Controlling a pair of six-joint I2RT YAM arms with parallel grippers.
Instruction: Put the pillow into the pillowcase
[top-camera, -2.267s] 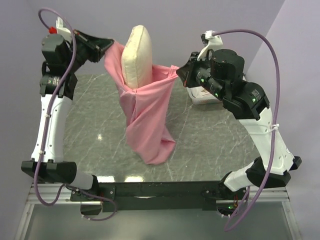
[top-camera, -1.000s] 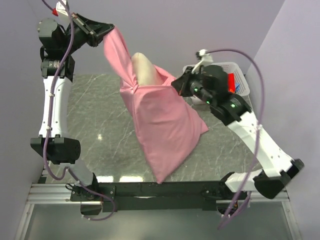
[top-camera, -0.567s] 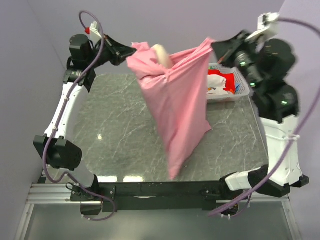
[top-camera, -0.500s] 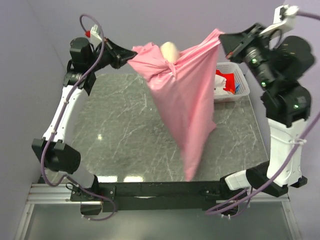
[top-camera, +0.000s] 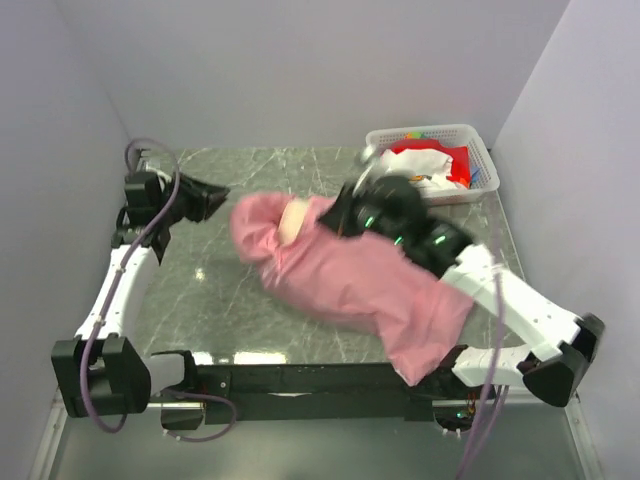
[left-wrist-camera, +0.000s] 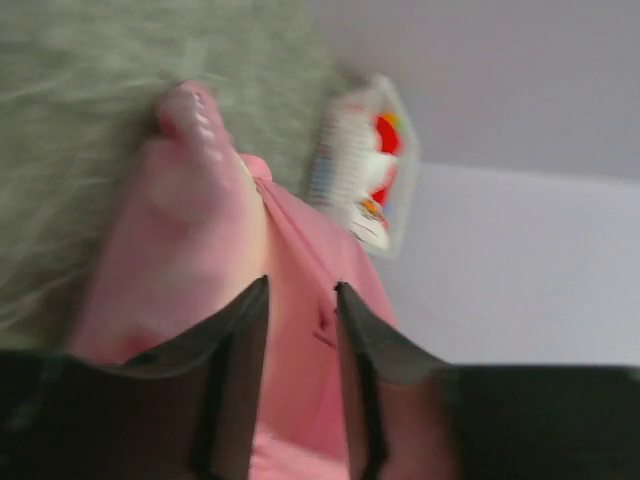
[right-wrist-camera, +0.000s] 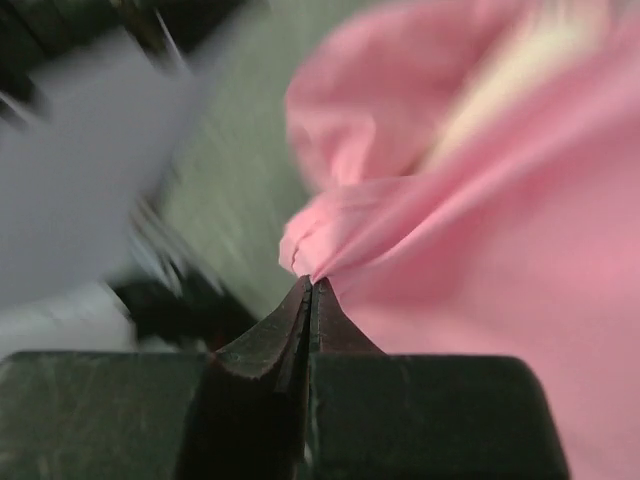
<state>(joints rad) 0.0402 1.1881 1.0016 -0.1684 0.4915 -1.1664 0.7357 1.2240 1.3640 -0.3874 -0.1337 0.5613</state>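
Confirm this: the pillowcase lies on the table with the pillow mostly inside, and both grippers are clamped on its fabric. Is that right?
Not quite. Only the right gripper is clamped on the pillowcase. The left gripper is open, its fingers apart in the left wrist view. The pillowcase is still partly in the air, not lying on the table, with the pillow mostly inside.

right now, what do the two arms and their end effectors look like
Both arms are built alike. The left arm and right arm have white links between black joint housings, and each is trailed by a purple cable. Small green lights glow on the right arm's upper housings. The left end effector and right end effector are black, each with two tapering wedge-shaped fingers.
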